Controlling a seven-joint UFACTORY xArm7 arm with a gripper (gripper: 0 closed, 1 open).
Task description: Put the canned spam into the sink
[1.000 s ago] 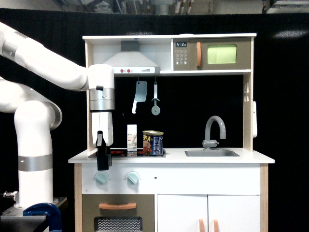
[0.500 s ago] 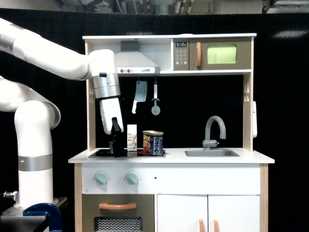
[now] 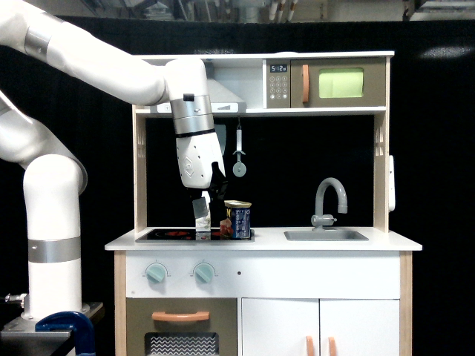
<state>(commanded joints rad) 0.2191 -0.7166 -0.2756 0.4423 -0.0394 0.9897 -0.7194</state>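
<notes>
In the exterior view, I am hanging my pincer (image 3: 210,194) over the black stovetop (image 3: 169,234), just above the small white carton (image 3: 202,218) and beside the top of the canned spam (image 3: 237,219), though I cannot tell whether its fingers are spread or pressed together. The canned spam is standing upright at the stovetop's end nearer the sink (image 3: 325,235), with the carton touching or almost touching it on the exterior view's left. Bare white counter is lying open between tin and sink, the curved faucet (image 3: 329,199) is rising behind the basin, and a toy cleaver (image 3: 219,133) and a round utensil (image 3: 239,152) are hanging overhead.

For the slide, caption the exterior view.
Gripper hovers above the stovetop beside the canned spam; sink empty.
</notes>
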